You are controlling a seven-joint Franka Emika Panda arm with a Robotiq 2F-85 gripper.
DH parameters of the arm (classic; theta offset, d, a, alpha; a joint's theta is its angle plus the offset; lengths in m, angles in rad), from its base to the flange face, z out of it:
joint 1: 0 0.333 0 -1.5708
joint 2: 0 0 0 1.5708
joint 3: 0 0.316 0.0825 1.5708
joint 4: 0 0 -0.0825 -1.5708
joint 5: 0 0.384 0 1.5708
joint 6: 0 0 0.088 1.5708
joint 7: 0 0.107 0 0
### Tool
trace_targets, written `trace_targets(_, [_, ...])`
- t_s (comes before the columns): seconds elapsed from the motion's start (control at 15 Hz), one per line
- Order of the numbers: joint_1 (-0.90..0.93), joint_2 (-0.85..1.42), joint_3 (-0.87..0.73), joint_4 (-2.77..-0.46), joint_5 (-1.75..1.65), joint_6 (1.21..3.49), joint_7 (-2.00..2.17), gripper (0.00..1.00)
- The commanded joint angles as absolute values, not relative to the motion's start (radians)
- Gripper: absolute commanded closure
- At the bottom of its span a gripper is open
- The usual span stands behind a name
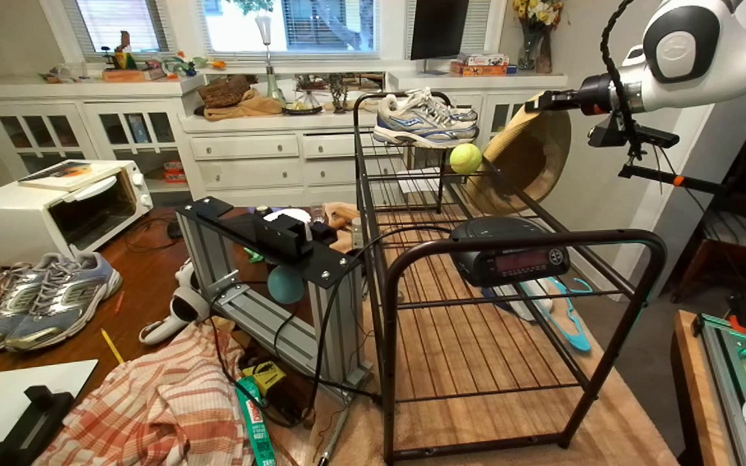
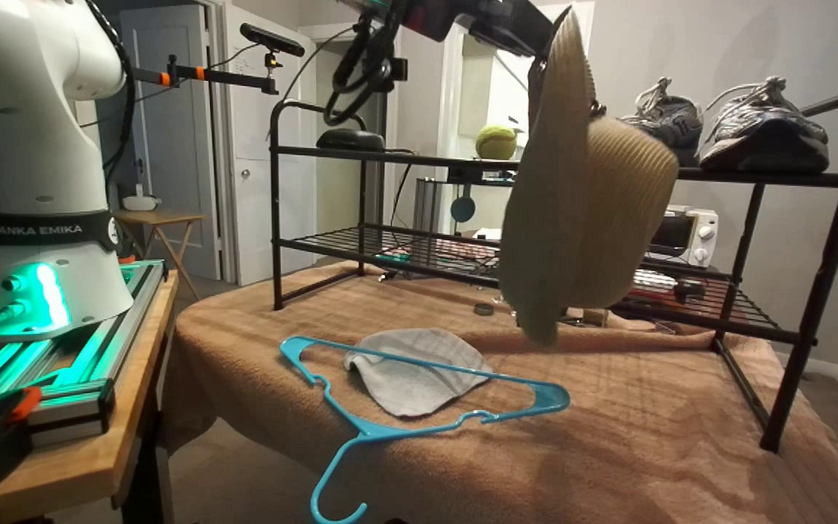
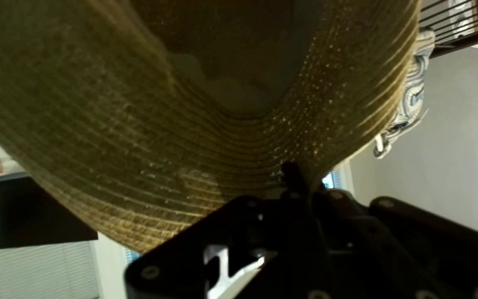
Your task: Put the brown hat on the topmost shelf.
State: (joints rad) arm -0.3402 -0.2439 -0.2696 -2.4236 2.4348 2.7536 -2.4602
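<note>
In an exterior view, the brown hat (image 2: 586, 211) hangs just right of centre, well off the surface (image 2: 644, 422), brim close to upright and crown turned toward the right of the frame. The jaws, at top centre, grip the upper edge of the brim. The hat overlaps the front rail of the topmost shelf (image 2: 426, 159) of the black rack (image 2: 276, 218), and most of it hangs lower in the frame than that rail. Grasp and lift look done; the placing does not.

In an exterior view with a tennis ball (image 1: 465, 158) right of centre, the hat hangs at upper right, beside the shelf, its lower brim crossed by the shelf's right-hand rail. Whether they touch I cannot tell. Running shoes (image 1: 425, 123), the ball and an alarm clock (image 1: 515, 264) share that shelf.

In the wrist view, the underside of the hat fills most of the frame. At bottom centre the jaws are closed on the brim, apart only by the straw between them.

My judgement: somewhat past halfway. Left to do are raising the lower brim over the rail, bringing the hat in above the bars, lowering it and letting go; the ball could easily be knocked on the way.
</note>
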Motion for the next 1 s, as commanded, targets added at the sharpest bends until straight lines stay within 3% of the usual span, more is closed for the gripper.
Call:
trace_targets(0.0, [-0.363,-0.375,-0.212,-2.471,2.518,2.777,-2.651,0.99])
trace_targets(0.47, [-0.472,-0.548,-0.092,-2.487,2.520,2.765,-2.737,0.99])
trace_targets(0.93, [-0.461,-0.679,-0.052,-2.507,2.526,2.745,-2.722,0.99])
